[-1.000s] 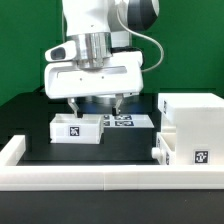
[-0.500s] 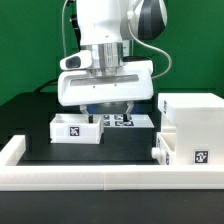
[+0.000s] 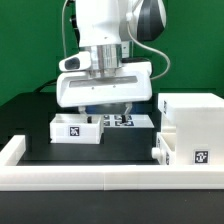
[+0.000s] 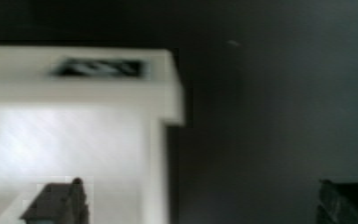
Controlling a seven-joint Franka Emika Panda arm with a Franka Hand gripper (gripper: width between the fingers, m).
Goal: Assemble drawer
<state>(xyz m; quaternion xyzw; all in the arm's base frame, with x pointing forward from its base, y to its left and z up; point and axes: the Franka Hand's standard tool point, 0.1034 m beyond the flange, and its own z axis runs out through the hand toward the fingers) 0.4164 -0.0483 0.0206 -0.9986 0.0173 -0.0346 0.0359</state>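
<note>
Arm has swung toward the exterior view's right since a second ago; pincer [image 3: 112, 110] spread, empty, low over the surface [image 3: 25, 110]; small tray [image 4: 78, 120] lies off-centre, under one finger only; drawer box [image 3: 190, 125] stands apart

Smooth white plastic drawer [image 3: 190, 122] on matt black table [image 3: 25, 113].
</note>
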